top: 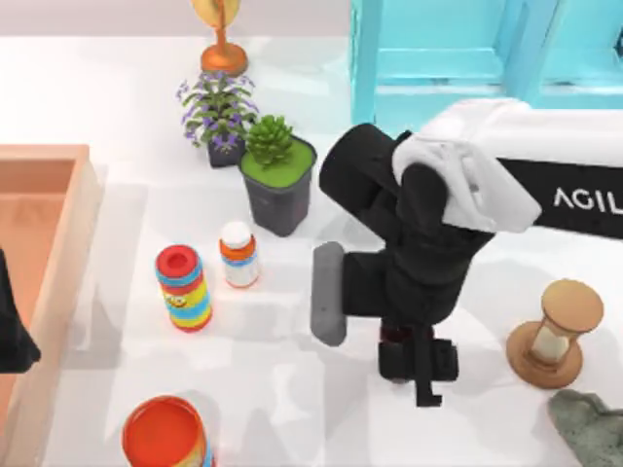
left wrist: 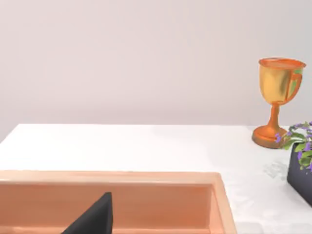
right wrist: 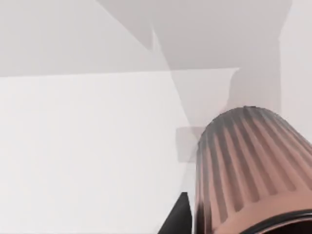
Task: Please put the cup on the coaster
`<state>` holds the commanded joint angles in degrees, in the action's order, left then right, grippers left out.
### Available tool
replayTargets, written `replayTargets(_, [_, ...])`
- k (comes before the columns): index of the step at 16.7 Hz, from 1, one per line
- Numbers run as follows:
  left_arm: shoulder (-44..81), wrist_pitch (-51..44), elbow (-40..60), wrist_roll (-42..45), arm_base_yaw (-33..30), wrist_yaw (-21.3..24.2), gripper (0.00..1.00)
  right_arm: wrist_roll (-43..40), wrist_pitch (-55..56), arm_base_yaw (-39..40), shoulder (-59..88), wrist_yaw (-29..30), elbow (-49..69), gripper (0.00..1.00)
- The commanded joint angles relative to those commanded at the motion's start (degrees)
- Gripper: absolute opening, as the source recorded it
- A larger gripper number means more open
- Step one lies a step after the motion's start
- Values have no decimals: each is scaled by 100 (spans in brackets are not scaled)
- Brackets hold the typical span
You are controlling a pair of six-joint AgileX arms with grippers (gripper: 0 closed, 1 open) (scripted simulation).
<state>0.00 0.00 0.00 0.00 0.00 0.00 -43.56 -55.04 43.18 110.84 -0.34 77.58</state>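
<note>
Counter (top: 117, 97): white surface carrying all items below.

Right arm: one, white and black, reaching in from the top view's right over the middle of the counter. Right gripper (top: 419, 375): pointing down near the front centre-right; its fingers are closed on the cup.

Wooden tray (top: 58, 243): one, light orange-brown, open box at the counter's left edge. The left arm is parked over it; a dark part of the left gripper (left wrist: 92, 219) shows against the tray's inner wall, finger state not discernible.

Cup (right wrist: 248, 170): one, tapered tumbler, ribbed brownish-pink outside, dark rim at the wider end. Seen close to the right wrist camera, just beside a dark gripper finger (right wrist: 178, 217), above the white counter. The finger is in contact with the cup.


Plant pots: two. Black square pot (top: 279, 199) holding a green succulent; smaller dark pot (top: 222, 122) holding purple-flowered greenery, behind it.

Hourglass (top: 555, 336): one, wooden, right side.

Canisters: three. Orange-lidded (top: 165, 433) at front; striped red-topped (top: 182, 287); small white-capped (top: 238, 255) beside it.

Goblet (left wrist: 279, 100): one, golden-orange, at the back.

Grey-green object (top: 589, 423): one, front right corner.
</note>
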Motion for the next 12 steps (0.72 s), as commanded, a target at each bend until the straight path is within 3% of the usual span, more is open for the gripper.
replayTargets(5, [0,0,0,0,0,0,100,192,-356,-1533,-747,-172,381,0])
replayTargets(12, [0,0,0,0,0,0,100,935,-626,-5296,-1155,-415,341,0])
